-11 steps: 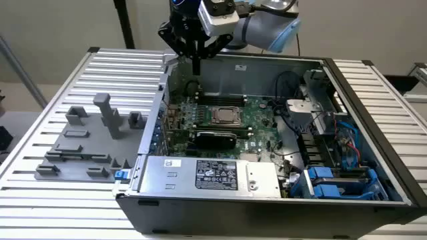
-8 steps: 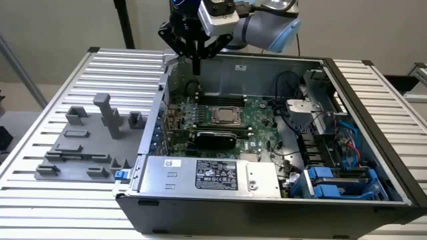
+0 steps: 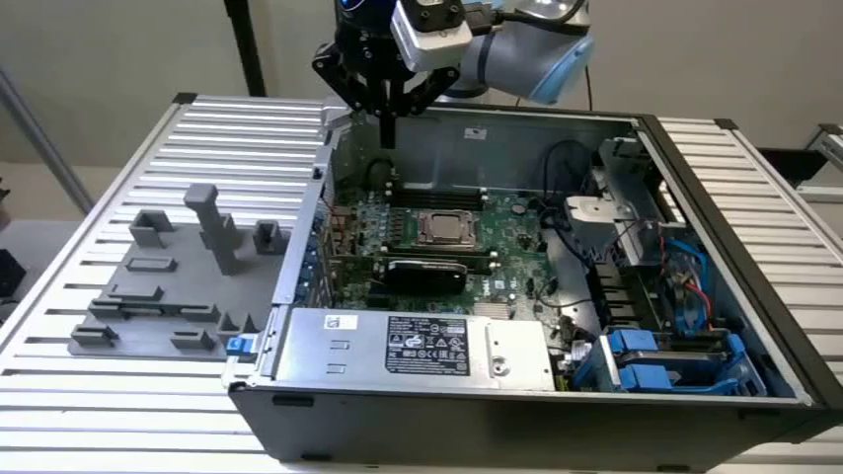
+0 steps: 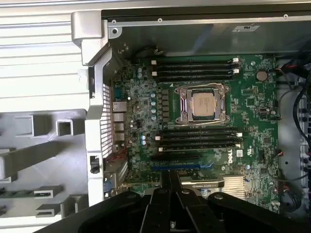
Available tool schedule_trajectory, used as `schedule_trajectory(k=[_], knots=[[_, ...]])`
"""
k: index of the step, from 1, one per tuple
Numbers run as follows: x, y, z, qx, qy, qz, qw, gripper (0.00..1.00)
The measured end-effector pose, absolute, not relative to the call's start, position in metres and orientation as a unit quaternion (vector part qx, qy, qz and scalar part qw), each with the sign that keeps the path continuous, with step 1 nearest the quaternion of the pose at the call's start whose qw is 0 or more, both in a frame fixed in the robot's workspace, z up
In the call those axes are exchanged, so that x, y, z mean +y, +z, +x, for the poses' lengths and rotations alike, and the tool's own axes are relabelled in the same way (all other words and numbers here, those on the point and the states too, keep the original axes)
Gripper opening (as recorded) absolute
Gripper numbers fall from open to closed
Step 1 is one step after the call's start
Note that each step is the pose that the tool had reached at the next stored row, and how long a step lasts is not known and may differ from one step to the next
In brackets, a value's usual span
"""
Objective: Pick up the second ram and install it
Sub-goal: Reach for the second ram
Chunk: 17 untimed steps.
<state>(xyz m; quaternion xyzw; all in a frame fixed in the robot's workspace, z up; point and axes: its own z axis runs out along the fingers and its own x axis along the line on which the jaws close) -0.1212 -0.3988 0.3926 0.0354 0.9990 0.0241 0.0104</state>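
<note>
Hovering with claw (image 3: 389, 140) clenched tight above the open computer case (image 3: 527, 420), toward the exterior view's left, over the green motherboard (image 3: 514, 222); grey holder (image 3: 145, 296) alongside on the table (image 3: 79, 385).

The computer case (image 3: 435, 415) is set on the table (image 3: 79, 395), with a fixture block (image 3: 172, 286) placed beside it on the exterior view's left. Inside the case, the motherboard (image 3: 507, 222) is laid flat, with the CPU (image 3: 441, 229) seated mid-board and the power supply (image 3: 421, 346) mounted in front. The gripper (image 3: 387, 133) is positioned above the motherboard.
</note>
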Motion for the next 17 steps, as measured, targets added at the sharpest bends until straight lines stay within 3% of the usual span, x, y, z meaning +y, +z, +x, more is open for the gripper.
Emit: schedule_trajectory(k=[17], knots=[[-0.41,0.393,-0.193,0.999,0.024,0.035,0.013,0.0]])
